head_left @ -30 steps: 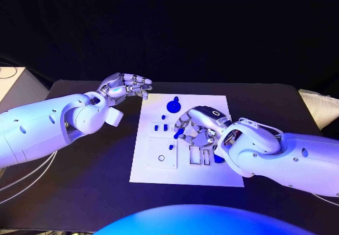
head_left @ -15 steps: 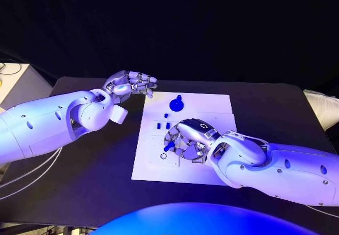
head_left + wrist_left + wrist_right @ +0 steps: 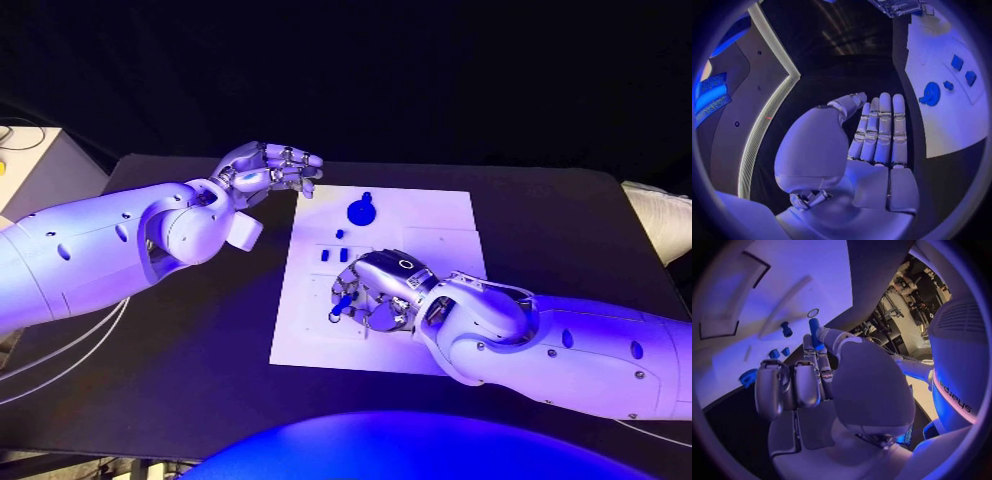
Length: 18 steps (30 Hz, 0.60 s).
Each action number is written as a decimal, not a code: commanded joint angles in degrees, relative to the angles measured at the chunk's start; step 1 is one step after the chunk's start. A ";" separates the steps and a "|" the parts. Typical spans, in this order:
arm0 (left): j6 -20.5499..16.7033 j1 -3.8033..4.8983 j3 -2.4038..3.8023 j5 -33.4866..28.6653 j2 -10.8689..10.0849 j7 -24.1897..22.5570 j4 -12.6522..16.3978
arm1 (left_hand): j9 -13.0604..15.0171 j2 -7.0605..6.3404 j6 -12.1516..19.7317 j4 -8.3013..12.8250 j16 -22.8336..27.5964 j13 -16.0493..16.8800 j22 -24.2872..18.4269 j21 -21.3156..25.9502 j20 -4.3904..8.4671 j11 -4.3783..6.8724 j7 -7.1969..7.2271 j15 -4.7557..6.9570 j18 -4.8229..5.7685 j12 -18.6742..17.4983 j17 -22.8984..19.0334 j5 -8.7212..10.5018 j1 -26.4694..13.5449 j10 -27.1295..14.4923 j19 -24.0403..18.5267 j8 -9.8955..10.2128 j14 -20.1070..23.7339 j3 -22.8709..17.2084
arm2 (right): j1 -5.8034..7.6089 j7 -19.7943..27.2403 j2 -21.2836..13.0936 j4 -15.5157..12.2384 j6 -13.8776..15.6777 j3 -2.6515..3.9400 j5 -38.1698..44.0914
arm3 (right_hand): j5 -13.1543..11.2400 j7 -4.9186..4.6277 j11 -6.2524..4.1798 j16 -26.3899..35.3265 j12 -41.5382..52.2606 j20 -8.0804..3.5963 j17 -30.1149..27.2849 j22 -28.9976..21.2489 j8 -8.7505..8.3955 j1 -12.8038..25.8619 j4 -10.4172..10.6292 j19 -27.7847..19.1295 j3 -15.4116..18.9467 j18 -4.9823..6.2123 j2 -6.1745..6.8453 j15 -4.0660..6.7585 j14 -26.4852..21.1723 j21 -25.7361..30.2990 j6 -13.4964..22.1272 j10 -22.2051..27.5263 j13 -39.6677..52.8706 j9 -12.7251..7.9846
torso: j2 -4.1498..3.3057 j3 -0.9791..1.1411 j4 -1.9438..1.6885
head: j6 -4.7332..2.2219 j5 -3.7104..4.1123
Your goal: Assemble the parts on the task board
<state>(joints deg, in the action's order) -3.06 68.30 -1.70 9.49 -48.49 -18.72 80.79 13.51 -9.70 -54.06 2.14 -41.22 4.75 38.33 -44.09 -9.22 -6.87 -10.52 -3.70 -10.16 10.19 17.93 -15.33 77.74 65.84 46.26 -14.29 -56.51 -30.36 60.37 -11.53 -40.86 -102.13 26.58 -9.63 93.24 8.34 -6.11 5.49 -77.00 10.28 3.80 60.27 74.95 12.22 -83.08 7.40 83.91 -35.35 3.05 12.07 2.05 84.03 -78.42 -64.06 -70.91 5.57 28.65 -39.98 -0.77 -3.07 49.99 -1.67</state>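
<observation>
Both arms wear smooth, glossy white shells built of rounded, bulging segments. The left arm's shell carries small dark round fastener holes along its forearm, and thin pale cables run beneath it. The right arm's shell shows similar dark dots near its wrist end and a narrow seam between segments. The left hand (image 3: pixel 268 168) is silver metal, its fingers (image 3: pixel 879 127) made of short ridged links set side by side, with a large smooth domed cover over the thumb base. The right hand (image 3: pixel 378 290) is likewise silver, with a rounded back bearing a small ring-shaped mark, and padded, blocky fingertips (image 3: pixel 807 384).
</observation>
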 commanded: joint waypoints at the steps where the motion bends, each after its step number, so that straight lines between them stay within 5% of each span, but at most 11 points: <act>1: 0.98 0.00 0.03 -0.35 0.13 -0.28 0.08 | -0.05 0.47 -0.12 0.03 0.32 -0.06 -0.03 0.24 -0.17 -0.26 -0.34 -0.04 -0.20 -0.38 0.09 -0.11 0.04 0.06 0.07 0.29 -0.37 -0.16 | -0.20 -0.62 0.30 0.14 -1.78 -0.03 1.96 | 0.28 -0.37 -3.29 0.01 -0.06 -0.29 -0.05 5.82 0.30 0.05 -1.09 1.79 -1.43 -0.25 -0.27 0.23 0.68 0.21 -0.03 -3.58 1.56 0.05 | -0.03 0.06 -0.01 | 0.01 -0.10; 18: 1.01 0.00 0.03 -0.35 0.12 -0.23 0.05 | -0.05 0.47 -0.12 0.03 0.32 -0.06 -0.03 0.24 -0.17 -0.26 -0.34 -0.04 -0.20 -0.38 0.09 -0.11 0.04 0.06 0.07 0.29 -0.37 -0.16 | -0.72 -1.61 1.16 1.09 -3.73 -0.15 3.67 | 0.28 -0.37 -3.29 0.01 -0.06 -0.29 -0.05 5.82 0.30 0.05 -1.09 1.79 -1.43 -0.25 -0.27 0.23 0.68 0.21 -0.03 -3.58 1.56 0.05 | -0.05 0.07 0.02 | 0.01 0.02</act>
<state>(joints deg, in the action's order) -2.99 68.29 -1.70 9.47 -48.49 -18.66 80.75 13.52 -9.70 -54.06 2.14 -41.22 4.76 38.33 -44.09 -9.22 -6.87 -10.52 -3.70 -10.16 10.19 17.97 -15.33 77.75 65.84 46.27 -14.29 -56.50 -30.36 59.81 -12.60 -39.78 -101.24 24.98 -9.68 95.40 8.27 -6.23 5.49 -77.00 10.05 3.80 60.27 74.94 12.41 -82.78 7.00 83.91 -35.72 3.06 12.37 2.04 84.03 -78.42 -64.08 -70.91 6.75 28.63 -40.01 -0.68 -3.05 50.01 -1.66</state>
